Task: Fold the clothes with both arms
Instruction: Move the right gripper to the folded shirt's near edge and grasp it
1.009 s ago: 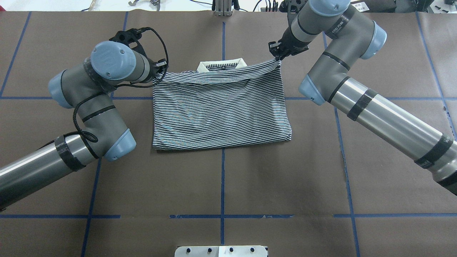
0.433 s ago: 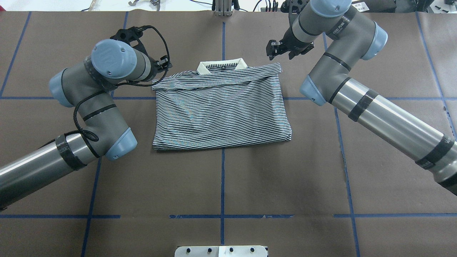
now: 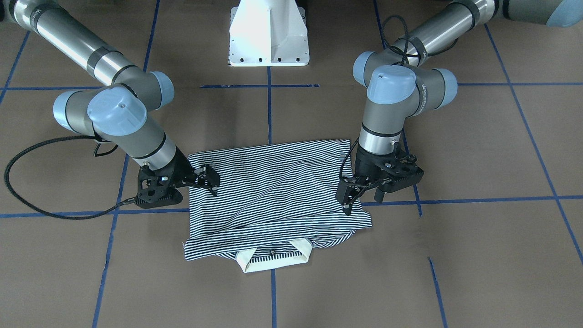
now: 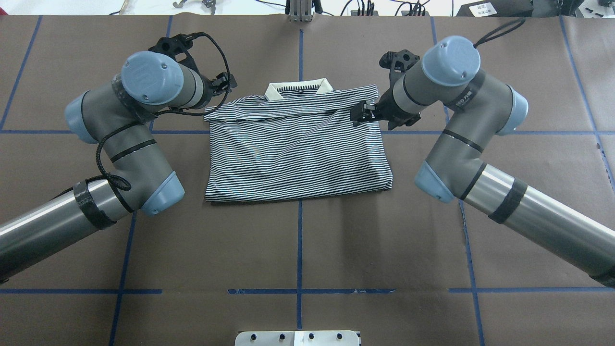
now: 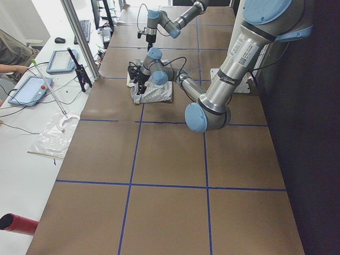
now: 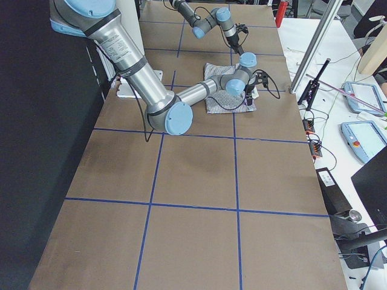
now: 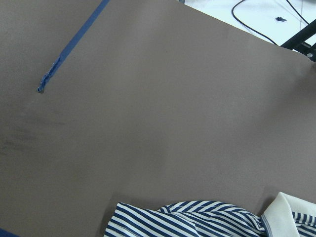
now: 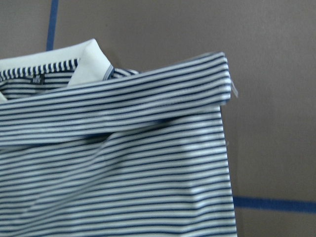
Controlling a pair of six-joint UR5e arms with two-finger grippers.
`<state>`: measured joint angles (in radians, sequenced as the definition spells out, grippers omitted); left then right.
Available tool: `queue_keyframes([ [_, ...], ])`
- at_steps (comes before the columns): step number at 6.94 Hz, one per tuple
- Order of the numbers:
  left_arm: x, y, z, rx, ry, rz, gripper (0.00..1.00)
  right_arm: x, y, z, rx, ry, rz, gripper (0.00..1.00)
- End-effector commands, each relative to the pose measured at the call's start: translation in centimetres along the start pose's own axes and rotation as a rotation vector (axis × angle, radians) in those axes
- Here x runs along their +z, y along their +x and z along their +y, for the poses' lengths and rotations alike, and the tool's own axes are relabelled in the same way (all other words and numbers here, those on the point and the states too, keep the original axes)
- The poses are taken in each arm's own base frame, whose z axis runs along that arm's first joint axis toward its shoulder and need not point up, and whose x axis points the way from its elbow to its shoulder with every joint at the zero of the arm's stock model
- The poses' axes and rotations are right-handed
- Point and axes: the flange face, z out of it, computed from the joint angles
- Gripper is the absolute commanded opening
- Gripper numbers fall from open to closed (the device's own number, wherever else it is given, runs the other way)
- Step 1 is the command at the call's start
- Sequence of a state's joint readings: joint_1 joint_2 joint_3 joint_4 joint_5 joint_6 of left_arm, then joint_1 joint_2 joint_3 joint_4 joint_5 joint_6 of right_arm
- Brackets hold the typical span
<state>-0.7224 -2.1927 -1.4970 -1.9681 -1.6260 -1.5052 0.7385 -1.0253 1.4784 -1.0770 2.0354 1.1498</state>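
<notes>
The striped polo shirt (image 4: 298, 149) lies folded flat mid-table, its cream collar (image 4: 299, 88) on the far side. It also shows in the front view (image 3: 273, 191) and in both wrist views (image 7: 197, 219) (image 8: 123, 163). My left gripper (image 4: 225, 85) is open and empty, just above the shirt's far left corner; in the front view (image 3: 360, 198) it hangs over that side's edge. My right gripper (image 4: 361, 114) is open and empty, hovering over the shirt's far right part, and shows at the left of the front view (image 3: 210, 178).
The white pedestal base (image 3: 268, 36) stands at the robot's side of the table. Blue tape lines (image 4: 300, 240) grid the brown tabletop. A black cable (image 3: 27, 200) loops from the right wrist back to the arm. An operators' desk with tablets (image 5: 32, 87) lies beyond the far edge.
Both grippers have let go of the folded edge's corners, and it has dropped flat below the collar. The right gripper has moved back toward the robot, over the shirt. The left barely moved.
</notes>
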Motion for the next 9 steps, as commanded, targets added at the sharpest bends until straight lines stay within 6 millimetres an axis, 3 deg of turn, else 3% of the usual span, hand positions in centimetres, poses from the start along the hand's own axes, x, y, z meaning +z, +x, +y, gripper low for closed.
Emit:
queue_keyframes([
  [1,-1.9,0.9,0.0,-0.001,0.002,0.036,1.0,0.9,1.3,6.1,0.047,-0.045,0.01,1.0],
  [5,-2.6,1.1,0.2,-0.002,0.002,0.047,1.0,2.3,2.1,7.8,0.102,-0.079,0.046,1.0],
  [7,-2.5,0.9,0.2,-0.002,0.002,0.047,1.0,3.2,1.5,8.7,0.109,-0.107,0.086,0.99],
  [8,-2.4,0.7,0.2,-0.002,0.002,0.045,1.0,3.1,1.4,8.8,0.109,-0.107,0.086,0.84],
  [9,-2.4,0.7,0.2,-0.002,0.002,0.045,1.0,3.0,1.4,8.8,0.108,-0.109,0.083,0.52],
])
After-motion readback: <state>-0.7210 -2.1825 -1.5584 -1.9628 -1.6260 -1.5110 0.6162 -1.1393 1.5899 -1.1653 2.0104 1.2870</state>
